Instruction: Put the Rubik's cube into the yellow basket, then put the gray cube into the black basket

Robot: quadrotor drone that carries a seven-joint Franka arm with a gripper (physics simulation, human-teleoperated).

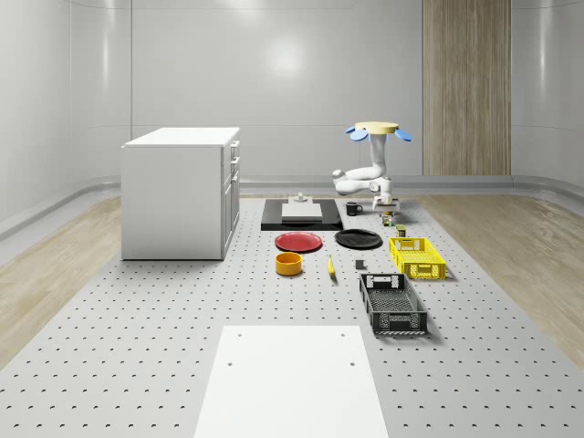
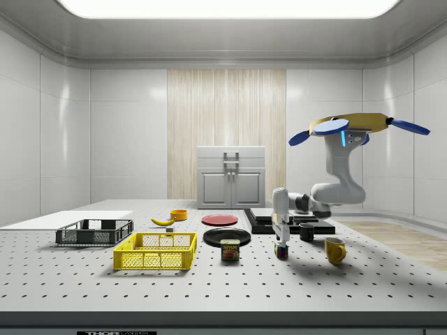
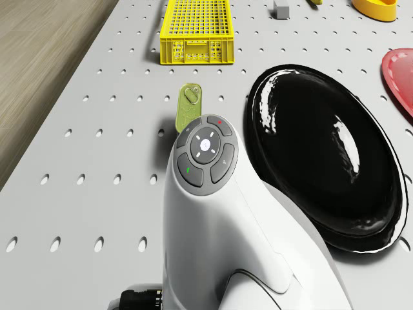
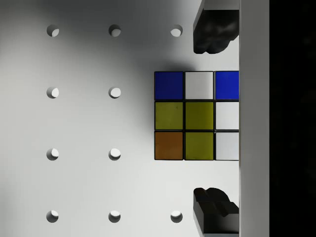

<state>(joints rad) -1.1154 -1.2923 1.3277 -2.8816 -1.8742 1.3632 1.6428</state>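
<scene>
Hand (image 4: 216, 118) pointing down, fingers spread astride the Rubik's cube (image 4: 196, 116)

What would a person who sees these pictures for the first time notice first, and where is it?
The eye goes first to the drone, hovering with blue rotors above the far end of the perforated table, its white arm bent down. Next is the gripper, open, with a finger on each side of the Rubik's cube that rests on the table. The yellow basket and black basket stand out near the whole-scene view's right.
</scene>
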